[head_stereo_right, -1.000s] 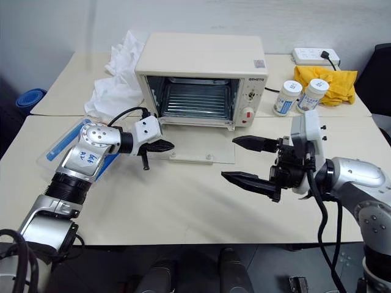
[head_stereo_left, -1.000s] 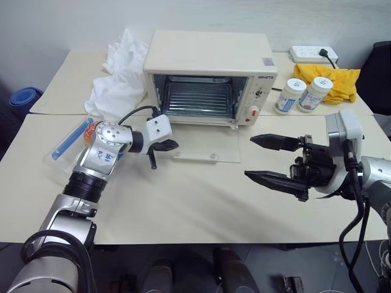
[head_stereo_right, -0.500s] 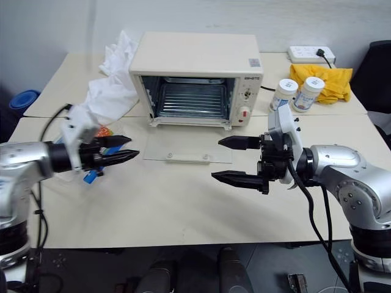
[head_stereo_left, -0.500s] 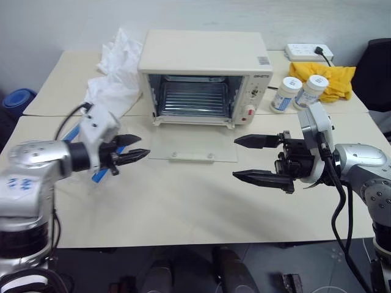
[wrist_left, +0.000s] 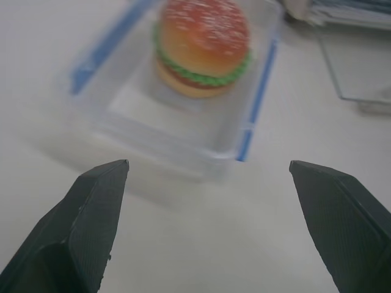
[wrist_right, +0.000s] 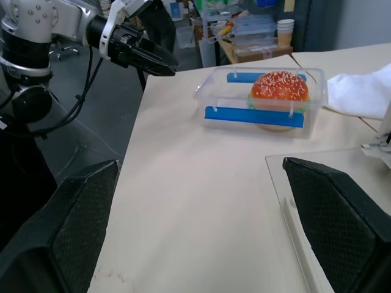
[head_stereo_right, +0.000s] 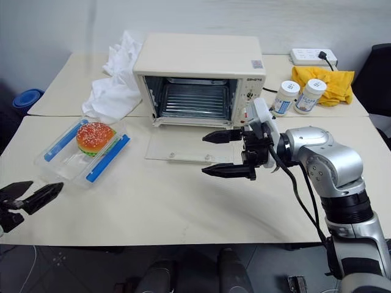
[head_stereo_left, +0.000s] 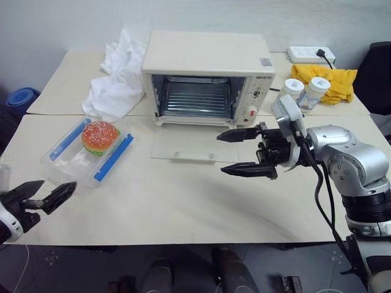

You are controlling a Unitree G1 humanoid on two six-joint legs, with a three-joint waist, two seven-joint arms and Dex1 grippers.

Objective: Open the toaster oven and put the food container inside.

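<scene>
The food container [head_stereo_left: 85,152], a shallow clear plastic box with blue clip strips along its two long sides, rests on the table [head_stereo_left: 183,207] at the robot's left, well apart from the toaster oven [head_stereo_left: 206,76]. A toy sesame burger [head_stereo_left: 99,137] sits inside it, toward the far end. The box looks light, thin-walled and smooth, so it will likely flex or slip under a hard pinch; the burger, unlidded, may shift if the box tilts. The firmest hold is probably across the two blue-stripped long sides, or on a short end wall, keeping the box level.

The oven door [head_stereo_left: 194,146] lies flat on the table, leaving the wire rack [head_stereo_left: 195,97] exposed; the opening step appears done.

The left gripper [head_stereo_left: 40,198] hangs near the table's front edge, just short of the container, jaws spread wide and empty. The right gripper [head_stereo_right: 223,154] hovers over the lowered door, pointing toward the container, jaws likewise apart and holding nothing.

Behind lie a white cloth [head_stereo_left: 119,76], two white jars [head_stereo_left: 302,93], a yellow cloth [head_stereo_left: 336,79] and a power strip [head_stereo_left: 311,55].
</scene>
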